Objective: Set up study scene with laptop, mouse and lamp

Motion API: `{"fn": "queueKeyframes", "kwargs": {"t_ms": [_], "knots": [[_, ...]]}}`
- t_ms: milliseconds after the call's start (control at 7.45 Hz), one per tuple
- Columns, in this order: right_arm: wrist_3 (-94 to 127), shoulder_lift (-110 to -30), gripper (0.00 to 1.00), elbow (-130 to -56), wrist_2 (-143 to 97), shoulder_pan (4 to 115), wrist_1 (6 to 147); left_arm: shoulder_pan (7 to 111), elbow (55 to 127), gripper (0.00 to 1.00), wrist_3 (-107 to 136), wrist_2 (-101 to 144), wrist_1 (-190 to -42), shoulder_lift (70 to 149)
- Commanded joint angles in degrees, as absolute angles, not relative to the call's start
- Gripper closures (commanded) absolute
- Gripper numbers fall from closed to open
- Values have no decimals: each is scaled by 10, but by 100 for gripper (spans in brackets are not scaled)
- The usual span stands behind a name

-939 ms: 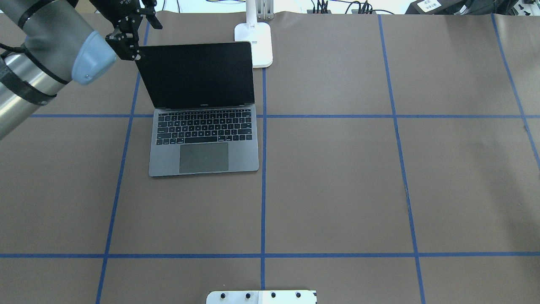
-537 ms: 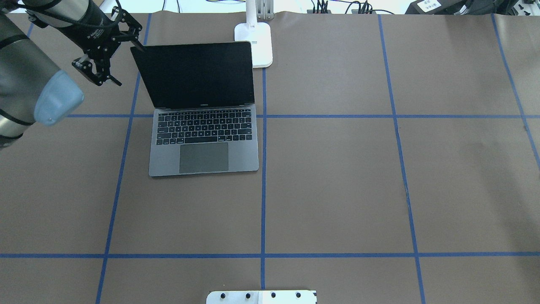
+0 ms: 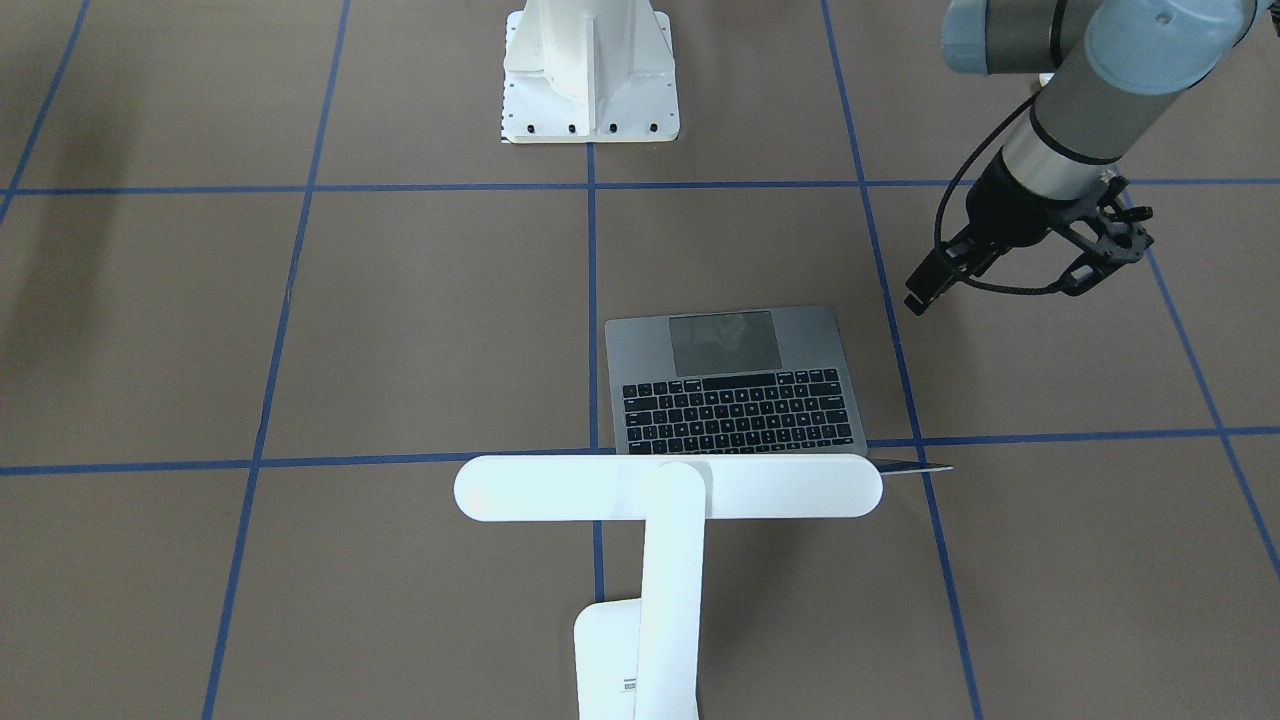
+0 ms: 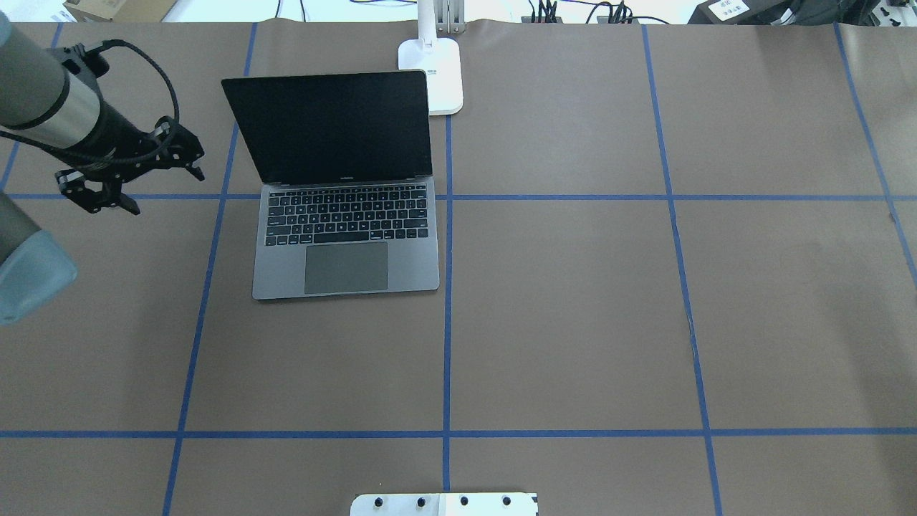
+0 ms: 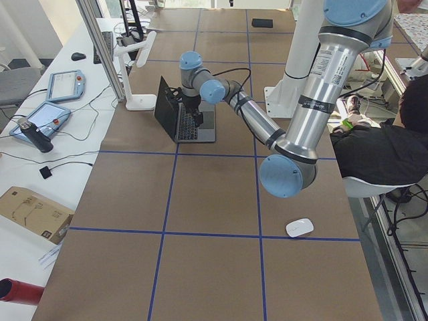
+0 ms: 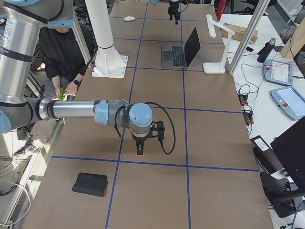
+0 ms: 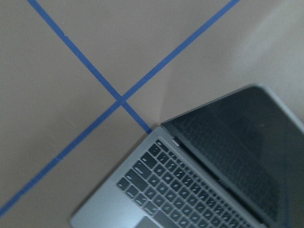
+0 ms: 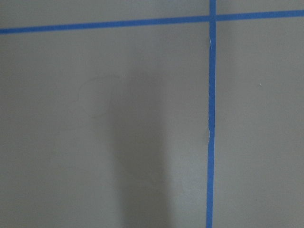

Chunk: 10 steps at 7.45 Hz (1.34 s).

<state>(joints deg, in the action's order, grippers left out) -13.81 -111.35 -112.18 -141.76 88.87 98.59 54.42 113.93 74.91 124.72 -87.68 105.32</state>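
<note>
Overhead exterior: we log laptop (image 4: 345,236), lid raised, on surface (image 4: 573,322); lamp (image 4: 438,72) just behind; left tool (image 4: 167,193) beside laptop, spread apart, empty; right tool (image 6: 139,149), spread apart.

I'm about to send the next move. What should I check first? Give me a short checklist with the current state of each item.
1. The laptop is open and flat on the table: ok.
2. The lamp stands behind the laptop: ok.
3. The left gripper is open, empty and apart from the laptop: ok.
4. The mouse is beside the laptop: not ok; it lies far off, near the table's left end.
5. The right gripper is open: ok.
</note>
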Motion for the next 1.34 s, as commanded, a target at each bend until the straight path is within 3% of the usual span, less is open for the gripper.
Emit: {"fn": "queueKeyframes", "kwargs": {"t_ms": [0,268,805,1207], "knots": [[-302,-1152,0,-1079,-1420,888,987,554,1180,0,580,1252,-880,975],[-433,-1137,0,-1007,-1421,882,997,575,1210,0,513,1253,-880,923],[-581,-1100,0,-891,-1421,881,1031,577,1219,0,512,1253,-881,918],[-583,-1091,0,-850,-1421,868,1030,577,1220,0,513,1252,-881,920]]}}
